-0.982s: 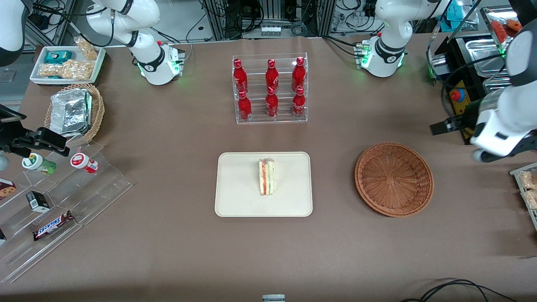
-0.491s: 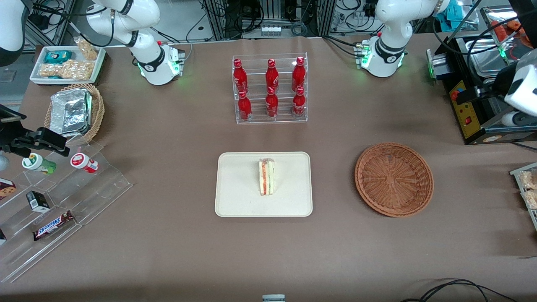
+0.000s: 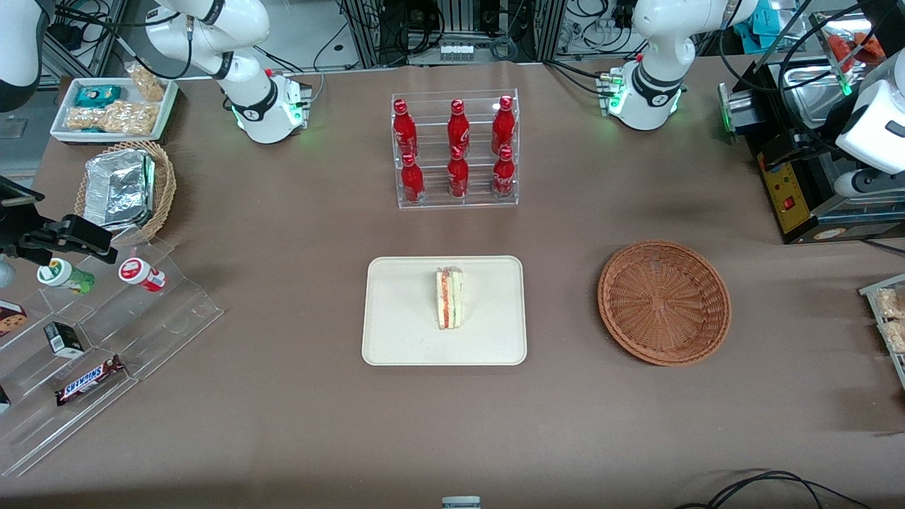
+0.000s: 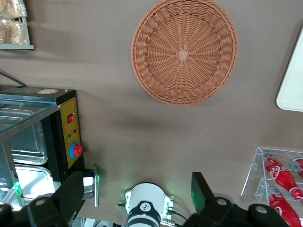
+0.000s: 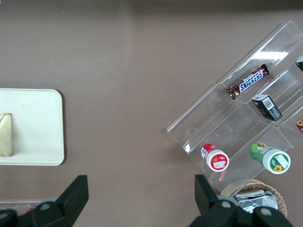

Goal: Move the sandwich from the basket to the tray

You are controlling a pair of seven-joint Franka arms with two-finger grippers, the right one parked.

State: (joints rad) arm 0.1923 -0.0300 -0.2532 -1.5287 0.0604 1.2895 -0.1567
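Observation:
The sandwich (image 3: 450,297), a white wedge with orange-red and green layers, stands on the cream tray (image 3: 396,318) in the middle of the table. One end of it also shows in the right wrist view (image 5: 5,135), on the tray (image 5: 38,127). The reddish-brown wicker basket (image 3: 664,302) sits empty beside the tray, toward the working arm's end; the left wrist view shows its bare weave (image 4: 184,49) and a corner of the tray (image 4: 292,90). My gripper (image 3: 812,170) hangs high above the table's edge, farther from the front camera than the basket. It is open (image 4: 139,182) with nothing between its fingers.
A black control box (image 3: 788,194) with metal pans stands under my gripper. A clear rack of red bottles (image 3: 456,152) stands farther from the front camera than the tray. At the parked arm's end are a tan basket with foil (image 3: 124,187), a snack tray (image 3: 113,107) and acrylic steps (image 3: 106,339).
My gripper has risen and drawn away from the basket, farther from the front camera, over the black control box. Sandwich, tray and basket have not moved.

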